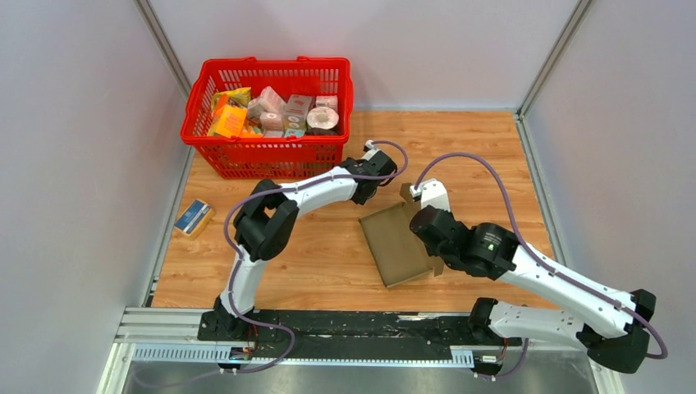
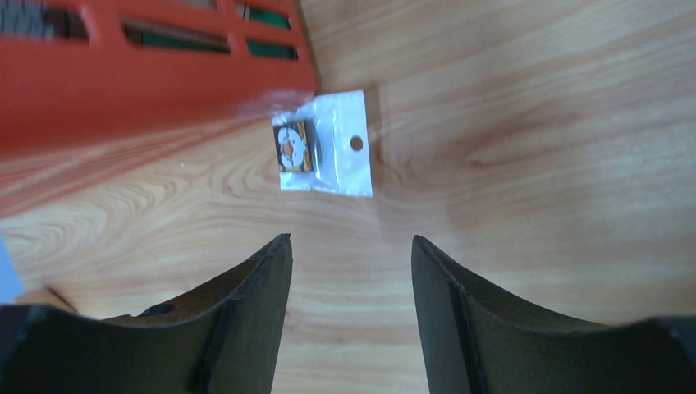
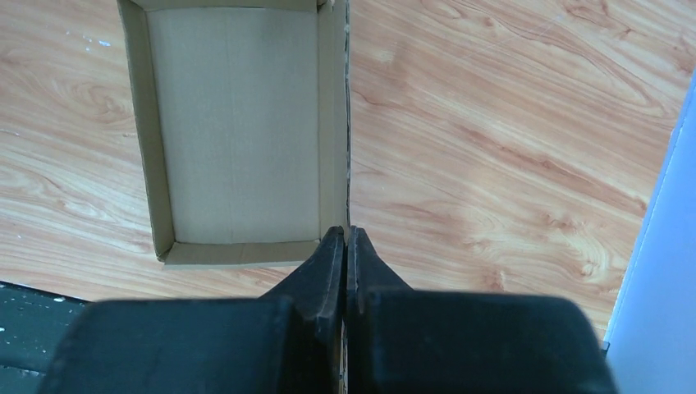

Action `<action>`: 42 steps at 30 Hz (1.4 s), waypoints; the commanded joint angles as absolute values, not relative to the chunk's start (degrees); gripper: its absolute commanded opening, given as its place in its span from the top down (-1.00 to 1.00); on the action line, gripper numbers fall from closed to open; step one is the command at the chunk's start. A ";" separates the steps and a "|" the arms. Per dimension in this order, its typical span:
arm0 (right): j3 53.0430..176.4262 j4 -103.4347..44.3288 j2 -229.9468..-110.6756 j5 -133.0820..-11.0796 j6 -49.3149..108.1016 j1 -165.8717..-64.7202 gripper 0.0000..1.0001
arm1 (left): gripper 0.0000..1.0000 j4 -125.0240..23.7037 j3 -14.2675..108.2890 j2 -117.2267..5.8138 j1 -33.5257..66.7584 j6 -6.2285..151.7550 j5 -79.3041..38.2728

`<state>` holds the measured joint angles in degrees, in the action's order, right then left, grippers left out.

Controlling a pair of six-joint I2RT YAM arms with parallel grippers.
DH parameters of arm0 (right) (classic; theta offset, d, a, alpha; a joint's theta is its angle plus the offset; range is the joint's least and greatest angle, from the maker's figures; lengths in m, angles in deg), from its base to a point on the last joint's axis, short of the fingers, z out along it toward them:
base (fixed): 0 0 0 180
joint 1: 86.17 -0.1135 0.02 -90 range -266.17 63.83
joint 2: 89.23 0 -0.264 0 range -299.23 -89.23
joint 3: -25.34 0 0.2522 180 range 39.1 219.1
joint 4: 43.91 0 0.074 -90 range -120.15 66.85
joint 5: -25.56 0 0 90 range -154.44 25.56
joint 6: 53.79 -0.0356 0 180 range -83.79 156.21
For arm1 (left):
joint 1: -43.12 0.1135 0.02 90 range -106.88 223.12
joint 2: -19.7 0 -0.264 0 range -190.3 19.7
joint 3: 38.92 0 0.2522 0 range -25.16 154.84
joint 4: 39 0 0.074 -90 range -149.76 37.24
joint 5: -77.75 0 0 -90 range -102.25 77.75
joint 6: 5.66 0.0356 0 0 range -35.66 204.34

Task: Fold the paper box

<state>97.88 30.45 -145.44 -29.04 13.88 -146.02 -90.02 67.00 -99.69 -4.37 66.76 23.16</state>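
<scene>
My right claw (image 3: 346, 236) is pinched shut on a side wall of the paper box (image 3: 234, 123), which lies right of the table's middle, toward the near edge. The left claw (image 2: 351, 242) hangs wide open and empty beside the red basket (image 2: 123, 74). I'd turn that wall slowly along its crease, with the left claw bracing the base.

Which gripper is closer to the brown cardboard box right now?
Right. The right gripper is pinched shut on the paper box at its side wall. The left gripper hangs open off the box, above a small plastic packet beside the red basket.
</scene>
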 commanded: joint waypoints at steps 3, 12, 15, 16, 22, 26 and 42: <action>96.23 27.86 -140.21 -27.26 12.65 -145.50 1.00 | -0.20 -100.47 78.79 -106.94 -4.87 70.46 30.37; 96.14 27.68 -137.49 -27.61 12.65 -145.41 1.00 | 0.14 -106.72 88.30 -115.47 -3.56 71.34 28.88; 95.88 27.16 -136.43 -28.14 12.92 -145.41 1.00 | 0.15 -106.73 89.62 -116.79 -3.20 71.95 28.09; 95.88 27.07 -136.25 -28.23 13.00 -145.41 1.00 | 0.15 -106.47 89.71 -116.79 -3.29 72.21 27.65; 96.14 27.51 -135.72 -27.70 12.30 -145.49 1.00 | 0.12 -105.85 89.45 -117.32 -2.59 71.69 28.00; 96.14 27.33 -135.72 -28.14 12.39 -145.41 1.00 | 0.30 -105.67 89.45 -117.41 -2.24 71.77 28.61; 95.96 26.72 -137.04 -30.25 12.04 -145.41 1.00 | 1.00 -100.76 79.19 -104.72 -3.55 74.07 25.99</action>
